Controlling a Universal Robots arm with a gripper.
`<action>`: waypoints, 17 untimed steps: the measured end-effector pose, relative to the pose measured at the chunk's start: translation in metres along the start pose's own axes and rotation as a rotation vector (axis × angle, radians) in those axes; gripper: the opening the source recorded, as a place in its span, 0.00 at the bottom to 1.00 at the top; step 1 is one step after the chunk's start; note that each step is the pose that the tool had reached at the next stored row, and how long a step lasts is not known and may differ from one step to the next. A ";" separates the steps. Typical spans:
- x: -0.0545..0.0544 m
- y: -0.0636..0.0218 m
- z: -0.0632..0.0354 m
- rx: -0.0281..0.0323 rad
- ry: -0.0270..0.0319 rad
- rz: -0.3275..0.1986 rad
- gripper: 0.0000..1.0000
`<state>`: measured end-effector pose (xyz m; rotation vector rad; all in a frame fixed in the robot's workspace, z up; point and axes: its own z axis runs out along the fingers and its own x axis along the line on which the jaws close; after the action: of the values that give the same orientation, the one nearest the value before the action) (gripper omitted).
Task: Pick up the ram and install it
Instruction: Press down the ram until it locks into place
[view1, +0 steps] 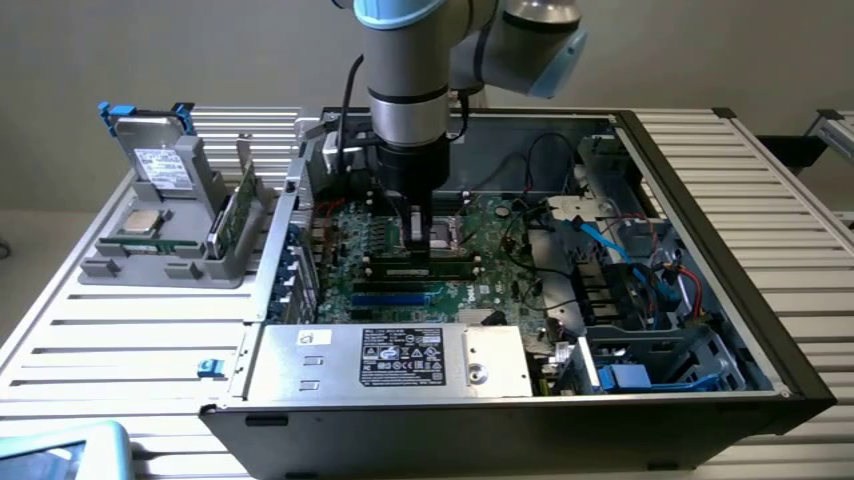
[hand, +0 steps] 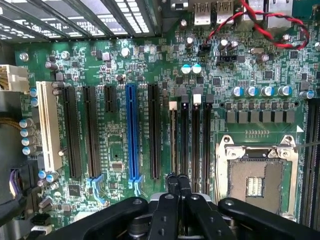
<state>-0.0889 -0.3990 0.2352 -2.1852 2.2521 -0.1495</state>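
Presently, 1 robot arm, one moment logged.

- Gripper (view1: 418, 238): centre of ext. view, pointing straight down into the open computer case (view1: 721, 310). Fingers (hand: 171, 181) were pressed together, tip against tip, in the wrist view, with the gripper (hand: 177, 179) over the row of narrow black memory slots (hand: 196, 135).
- Ram (view1: 424, 266): centre of ext. view, just below the gripper tip in the picture. It stood on edge along the memory slots, on the motherboard (view1: 501, 235). Contact w/ the fingers: could not tell.
- Motherboard (hand: 115, 65), wrist view: green, w/ one blue slot (hand: 131, 130) among long black ones, one white slot (hand: 47, 125) further out, and a metal processor socket (hand: 257, 175) beside the memory slots on the other side. Red and black twisted wires (hand: 250, 20) crossed the board's edge.
- Power supply (view1: 387, 360): silver box w/ label, lower centre of ext. view, inside the case.
- Grey rack (view1: 160, 262): at the ext. view's left, on the slatted table (view1: 120, 335), holding a green card (view1: 238, 215) upright.
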 end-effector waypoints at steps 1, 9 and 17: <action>0.000 -0.0004 -0.0047 -0.0001 0.0000 0.000 0.11; 0.001 -0.0072 -0.0236 -0.0041 0.0002 0.000 0.11; 0.001 -0.0071 -0.0238 -0.0044 0.0004 0.000 0.11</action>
<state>-0.0834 -0.3990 0.2594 -2.1879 2.2545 -0.1452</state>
